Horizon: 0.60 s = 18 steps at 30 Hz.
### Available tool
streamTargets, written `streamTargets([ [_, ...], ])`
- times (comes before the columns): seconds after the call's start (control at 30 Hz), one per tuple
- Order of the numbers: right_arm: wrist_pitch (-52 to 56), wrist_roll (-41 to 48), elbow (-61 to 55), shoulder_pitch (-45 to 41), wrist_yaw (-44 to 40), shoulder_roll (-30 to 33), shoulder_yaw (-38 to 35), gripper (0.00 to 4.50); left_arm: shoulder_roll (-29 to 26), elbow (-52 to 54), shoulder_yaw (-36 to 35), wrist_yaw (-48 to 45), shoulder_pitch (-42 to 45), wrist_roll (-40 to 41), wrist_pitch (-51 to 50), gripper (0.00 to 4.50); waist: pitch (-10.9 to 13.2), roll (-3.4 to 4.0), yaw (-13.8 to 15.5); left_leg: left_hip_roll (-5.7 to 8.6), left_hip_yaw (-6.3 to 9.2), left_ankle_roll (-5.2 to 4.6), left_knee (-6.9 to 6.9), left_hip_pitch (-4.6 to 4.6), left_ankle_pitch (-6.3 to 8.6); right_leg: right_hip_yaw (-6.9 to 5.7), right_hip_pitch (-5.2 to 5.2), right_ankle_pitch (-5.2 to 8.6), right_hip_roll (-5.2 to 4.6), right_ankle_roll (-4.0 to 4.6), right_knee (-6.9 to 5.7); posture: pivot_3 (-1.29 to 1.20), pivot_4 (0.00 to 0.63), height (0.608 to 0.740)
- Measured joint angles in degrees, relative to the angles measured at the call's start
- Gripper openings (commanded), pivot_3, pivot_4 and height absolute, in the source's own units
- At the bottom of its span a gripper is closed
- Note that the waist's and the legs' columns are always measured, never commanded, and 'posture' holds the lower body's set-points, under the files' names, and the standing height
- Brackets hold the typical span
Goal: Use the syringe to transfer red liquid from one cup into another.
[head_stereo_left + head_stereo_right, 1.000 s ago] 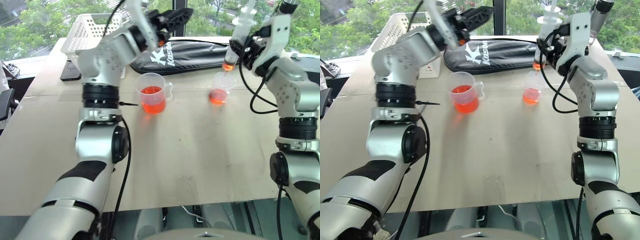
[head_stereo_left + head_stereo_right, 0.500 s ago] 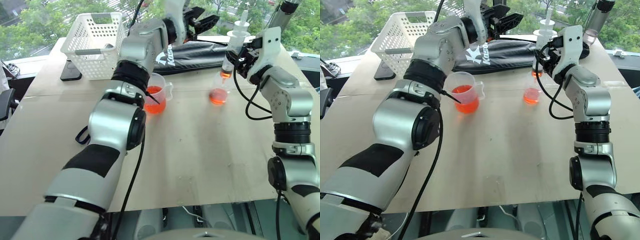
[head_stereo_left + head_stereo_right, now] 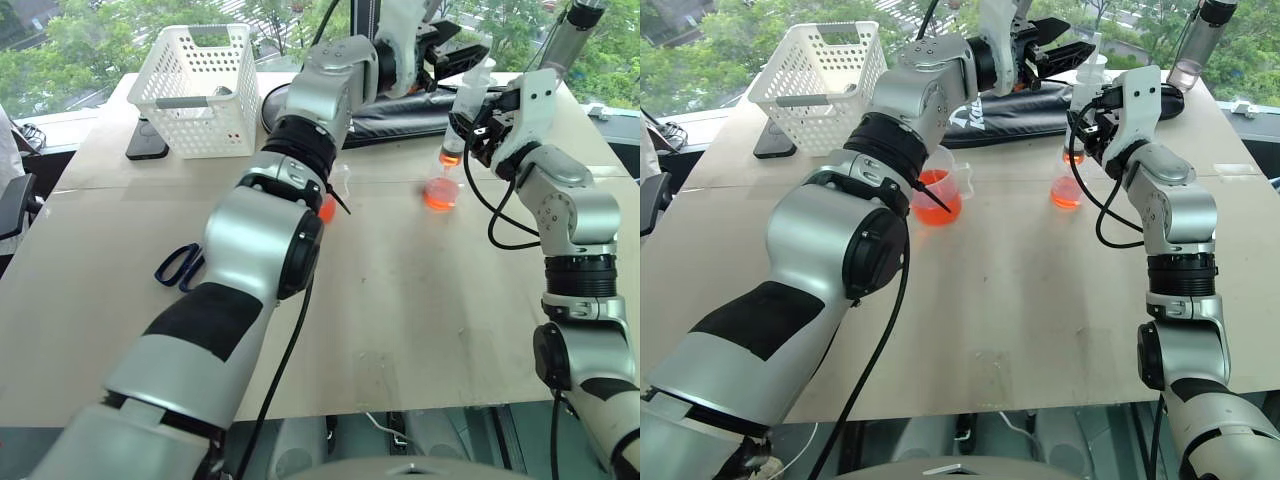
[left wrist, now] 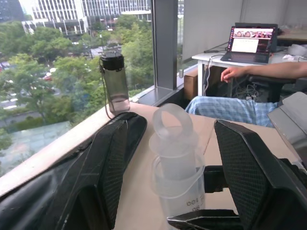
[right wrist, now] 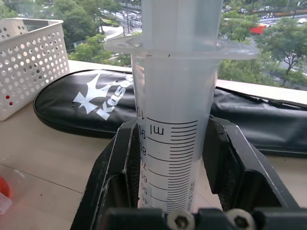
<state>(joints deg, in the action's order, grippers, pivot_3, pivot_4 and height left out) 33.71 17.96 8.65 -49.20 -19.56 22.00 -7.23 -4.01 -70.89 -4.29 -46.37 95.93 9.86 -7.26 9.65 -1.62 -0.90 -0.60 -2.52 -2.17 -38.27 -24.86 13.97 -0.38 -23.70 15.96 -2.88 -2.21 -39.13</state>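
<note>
Right wrist view has the right gripper clamped on the syringe barrel, graduations facing out — a firm pinch. Head views show the syringe upright, its reddish tip just above the smaller cup, which holds a little red liquid. The left gripper stands spread wide, one finger on either side of the white plunger top, not touching it. Risk from here, as I judge it: a push off the plunger's axis could tilt the barrel in the right grip and swing the tip off the cup — spill on the table. The measuring cup sits well apart, behind the left arm.
</note>
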Motion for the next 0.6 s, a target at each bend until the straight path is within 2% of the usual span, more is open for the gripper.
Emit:
streamTargets([
  [0.17,-0.12,-0.1,-0.39,0.0,0.14,-0.17,0.03,1.44,0.68,-0.43,-2.57,-0.13,1.22,1.09,-3.15,0.57,0.0,0.0,-0.05,-0.01,0.0,0.0,0.0,0.01,0.0,0.01,0.0,0.0,0.02,0.0,-0.01,0.0,0.15,0.724],
  [0.6,-0.17,-1.23,-1.85,0.51,1.33,-2.11,0.46,1.42,2.24,-1.82,-5.16,0.06,2.43,1.37,-7.43,0.56,0.0,0.0,-0.06,-0.01,0.0,0.01,-0.01,0.03,0.0,0.01,0.0,0.0,0.02,0.0,-0.06,0.0,0.15,0.724],
])
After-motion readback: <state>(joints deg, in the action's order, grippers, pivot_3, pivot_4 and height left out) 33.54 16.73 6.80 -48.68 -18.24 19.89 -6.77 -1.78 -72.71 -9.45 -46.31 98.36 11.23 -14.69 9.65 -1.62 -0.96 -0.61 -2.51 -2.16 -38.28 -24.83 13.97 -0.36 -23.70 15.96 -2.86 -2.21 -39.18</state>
